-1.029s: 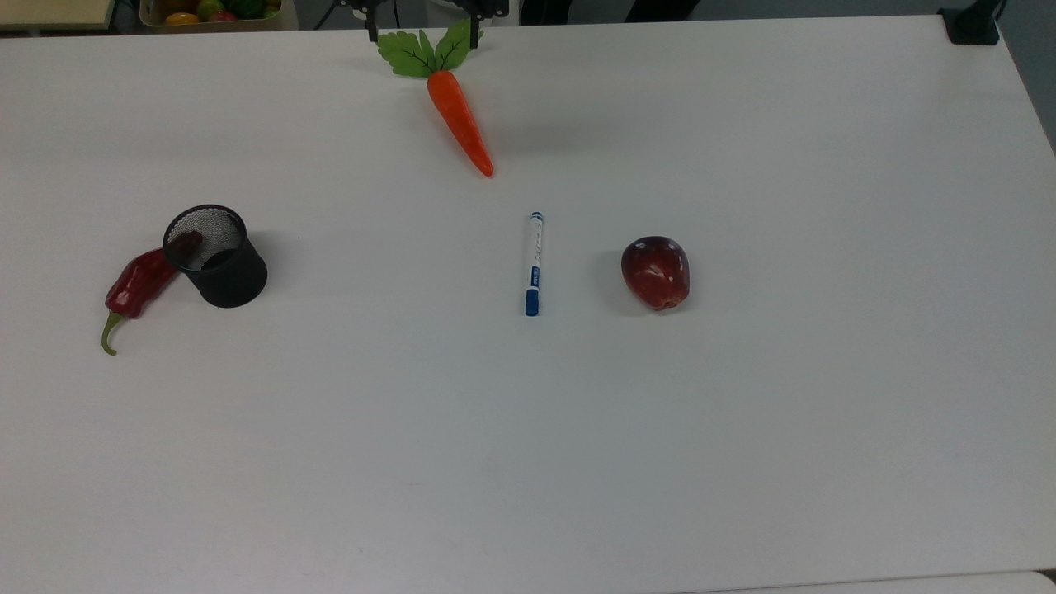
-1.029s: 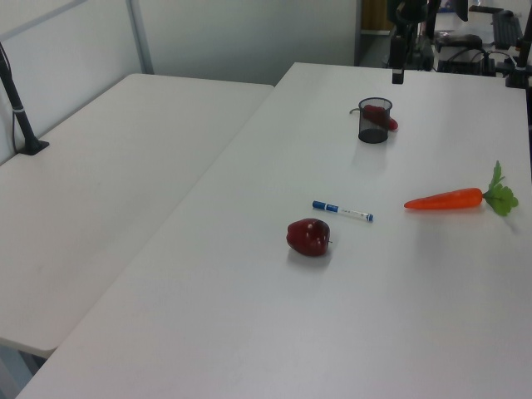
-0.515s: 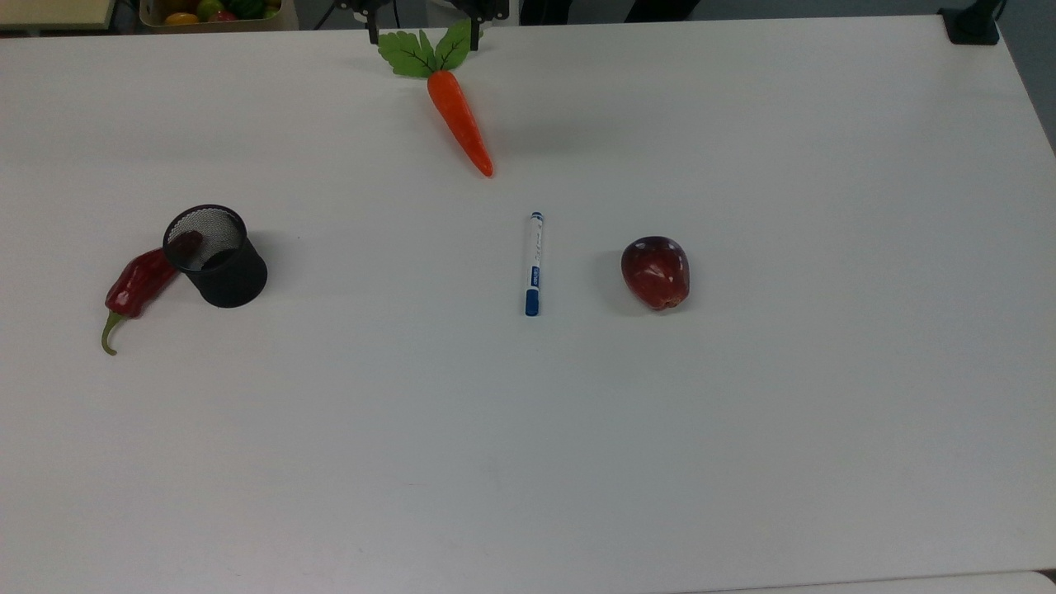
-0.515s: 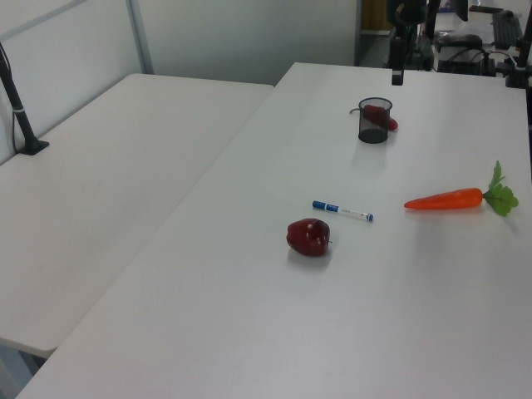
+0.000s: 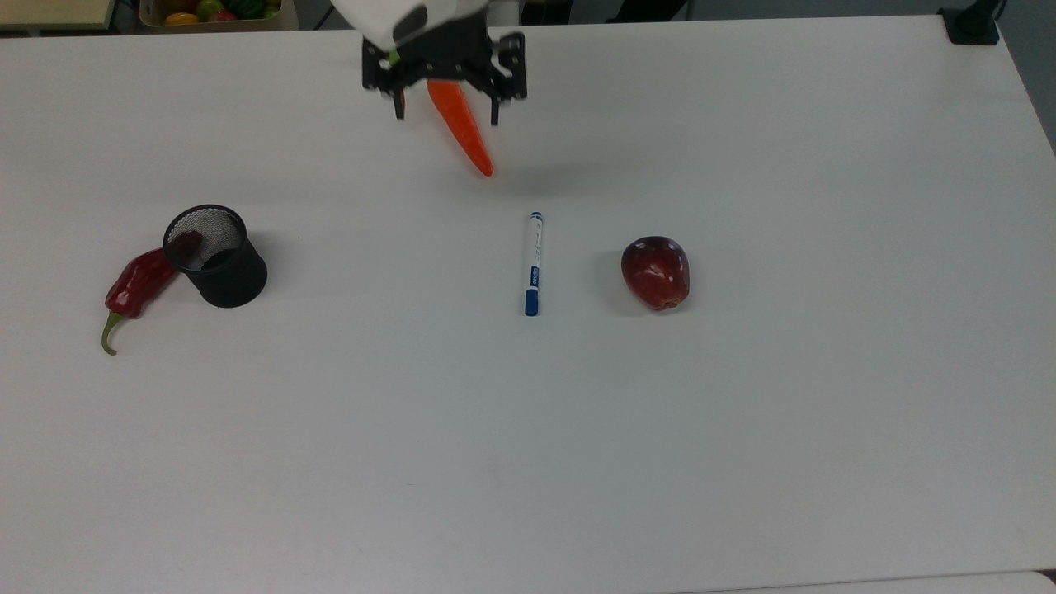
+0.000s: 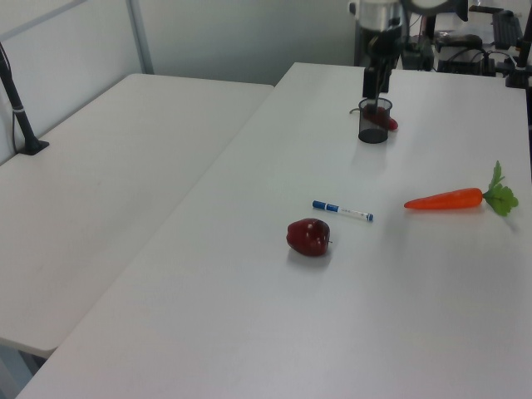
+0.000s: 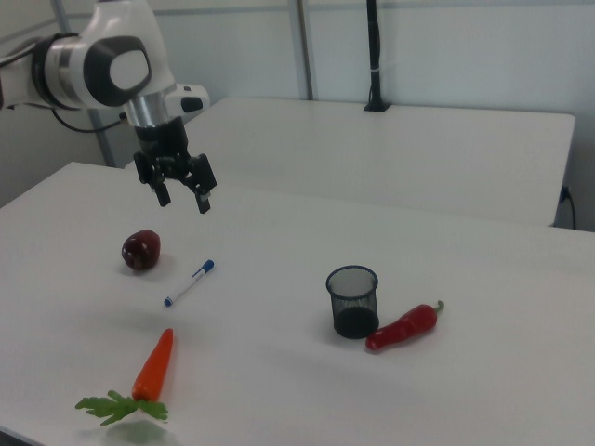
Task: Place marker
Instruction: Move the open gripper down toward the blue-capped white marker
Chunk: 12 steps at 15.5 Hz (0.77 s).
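Your gripper (image 7: 183, 199) hangs above the table (image 5: 742, 454), jaws spread wide and empty, while the marker (image 5: 533, 264) lies flat (beside the apple (image 5: 656, 272)).

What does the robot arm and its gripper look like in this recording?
The arm has glossy white rounded shells with dark grey joint bands and a dark round cap on one joint. At its end sits a black two-finger gripper with an angular black frame and slim black fingers. No markings are legible.

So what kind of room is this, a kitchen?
Probably a robot lab, not a kitchen: a robot arm's gripper hangs over plain white tables, with a marker and pretend-looking carrot laid out.
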Each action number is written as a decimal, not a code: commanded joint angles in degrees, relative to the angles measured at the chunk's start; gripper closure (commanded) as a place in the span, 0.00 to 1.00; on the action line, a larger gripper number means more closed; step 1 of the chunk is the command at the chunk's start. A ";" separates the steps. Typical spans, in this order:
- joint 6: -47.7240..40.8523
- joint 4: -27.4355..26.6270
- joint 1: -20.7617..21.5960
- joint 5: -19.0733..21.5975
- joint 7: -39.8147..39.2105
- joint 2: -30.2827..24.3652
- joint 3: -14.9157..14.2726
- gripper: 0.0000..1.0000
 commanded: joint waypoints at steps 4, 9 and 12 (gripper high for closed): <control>8.89 -1.37 3.31 0.46 5.95 7.26 -0.05 0.00; 13.46 -1.29 4.81 -0.24 6.04 12.97 -0.05 0.00; 16.45 -1.37 4.99 -0.24 6.04 15.34 0.04 0.00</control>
